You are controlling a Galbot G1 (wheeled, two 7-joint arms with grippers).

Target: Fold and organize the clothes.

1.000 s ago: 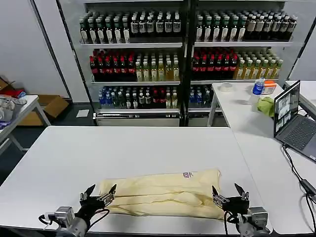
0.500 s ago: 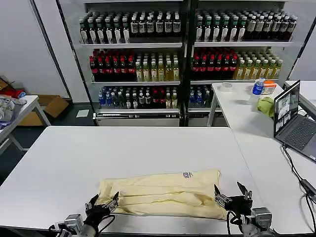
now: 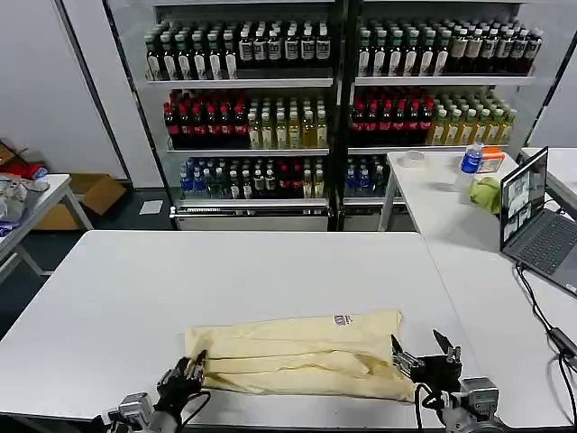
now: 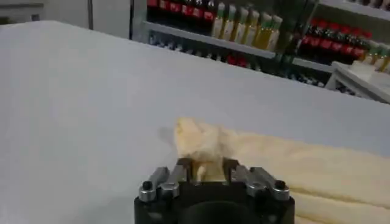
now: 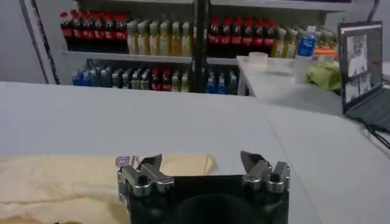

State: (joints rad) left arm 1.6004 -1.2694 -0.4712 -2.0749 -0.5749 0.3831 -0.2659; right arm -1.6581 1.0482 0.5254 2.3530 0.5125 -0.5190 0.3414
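One T-shirt (image 3: 297, 354), folded into a long band, lies near the table's (image 3: 135, 289) front edge. Left wrist view shows the left gripper (image 4: 206, 171) pinched on the T-shirt's bunched left end; head view shows that bite too. Right gripper (image 3: 422, 356) at the right end, fingers spread, holding nothing. Far half of table bare.
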